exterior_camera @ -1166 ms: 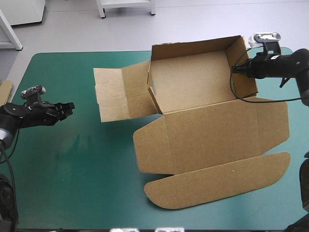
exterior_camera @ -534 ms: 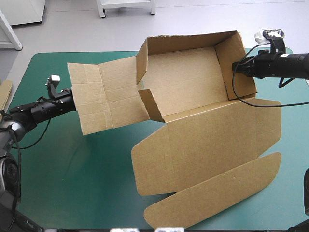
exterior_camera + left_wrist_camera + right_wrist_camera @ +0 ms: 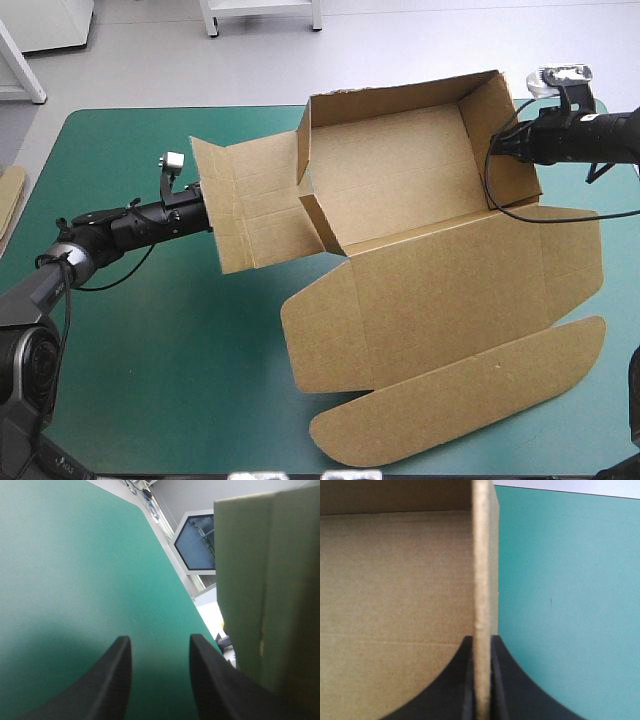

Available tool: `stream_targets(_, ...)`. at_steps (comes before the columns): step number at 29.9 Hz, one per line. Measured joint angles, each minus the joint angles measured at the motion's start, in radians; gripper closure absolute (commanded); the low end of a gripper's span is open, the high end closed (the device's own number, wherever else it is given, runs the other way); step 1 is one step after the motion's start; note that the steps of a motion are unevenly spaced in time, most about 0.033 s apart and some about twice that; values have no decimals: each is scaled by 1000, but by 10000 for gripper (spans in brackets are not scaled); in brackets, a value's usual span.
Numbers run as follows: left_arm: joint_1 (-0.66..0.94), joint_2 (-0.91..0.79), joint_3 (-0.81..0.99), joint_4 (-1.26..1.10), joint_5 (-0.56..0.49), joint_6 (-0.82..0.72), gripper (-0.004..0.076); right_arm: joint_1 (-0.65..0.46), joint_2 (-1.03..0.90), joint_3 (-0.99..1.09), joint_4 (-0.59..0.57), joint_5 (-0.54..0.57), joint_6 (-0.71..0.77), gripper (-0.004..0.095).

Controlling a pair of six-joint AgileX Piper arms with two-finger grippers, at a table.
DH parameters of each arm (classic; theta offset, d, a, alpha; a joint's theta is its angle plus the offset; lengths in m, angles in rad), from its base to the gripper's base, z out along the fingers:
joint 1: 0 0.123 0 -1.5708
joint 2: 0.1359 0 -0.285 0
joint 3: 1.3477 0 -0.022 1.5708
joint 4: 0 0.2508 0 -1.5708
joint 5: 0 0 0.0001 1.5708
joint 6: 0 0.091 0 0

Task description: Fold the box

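Now farther right: box [image 3: 400,170], left arm [image 3: 130,222]

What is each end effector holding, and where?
Right end effector: shut on the box, gripping its right wall's top edge. Left end effector: open, holding nothing.

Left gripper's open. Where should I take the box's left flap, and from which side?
Take the flap at its free outer edge, coming from the table's left, jaws straddling the sheet. That edge juts out unobstructed, beside the open left gripper, while the right gripper pins the right wall.
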Motion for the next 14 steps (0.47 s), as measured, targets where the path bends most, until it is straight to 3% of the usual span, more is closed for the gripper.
stream_targets(14,-106,-2,-105,1,10,-93,348,0,64,0,-12,-19,24,925)
